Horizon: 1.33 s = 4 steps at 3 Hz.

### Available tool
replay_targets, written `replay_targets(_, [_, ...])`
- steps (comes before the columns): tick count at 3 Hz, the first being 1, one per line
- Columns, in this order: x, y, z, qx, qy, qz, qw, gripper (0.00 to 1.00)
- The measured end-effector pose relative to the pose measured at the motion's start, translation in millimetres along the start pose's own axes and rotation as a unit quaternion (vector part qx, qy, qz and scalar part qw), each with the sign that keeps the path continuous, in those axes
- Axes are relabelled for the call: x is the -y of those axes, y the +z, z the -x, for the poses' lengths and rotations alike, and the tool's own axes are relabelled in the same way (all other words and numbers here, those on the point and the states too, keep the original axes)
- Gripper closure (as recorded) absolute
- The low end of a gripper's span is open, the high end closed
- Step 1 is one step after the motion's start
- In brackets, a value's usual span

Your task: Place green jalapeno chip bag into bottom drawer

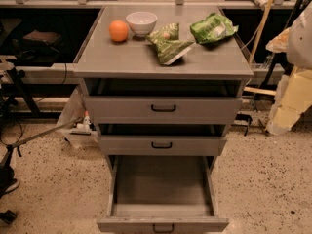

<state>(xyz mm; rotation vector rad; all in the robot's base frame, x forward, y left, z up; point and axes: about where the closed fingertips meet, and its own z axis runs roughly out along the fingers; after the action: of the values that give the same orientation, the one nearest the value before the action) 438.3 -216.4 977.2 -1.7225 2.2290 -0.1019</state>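
The green jalapeno chip bag (168,46) lies crumpled on the grey cabinet top (122,57), near its middle, dull olive with a pale edge. The bottom drawer (163,182) is pulled far out below, and its inside shows nothing in it; its front with a small black handle (163,227) is at the bottom edge of the view. My open gripper is in view. It shows with a pale part of my arm (300,35) at the right edge, to the right of the cabinet and apart from the bag.
An orange (118,30) and a white bowl (141,22) stand at the back left of the top. A brighter green bag (212,28) lies at the back right. The two upper drawers (163,108) stand slightly out. Clutter and cables lie on the floor at left.
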Motion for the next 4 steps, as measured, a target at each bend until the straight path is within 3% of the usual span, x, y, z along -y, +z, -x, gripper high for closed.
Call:
replay_targets(1, [38.4,12.7,1.5,-0.002,0.007,-0.02,0.9998,0.0])
replay_targets(2, [116.0,56.0,28.7,0.01,-0.006,-0.023,0.9997,0.0])
replay_targets(3, [147.9,63.3,41.6,0.027,-0.004,-0.036,0.999,0.0])
replay_targets(4, [147.8,62.6,41.5,0.027,-0.004,-0.037,0.999,0.0])
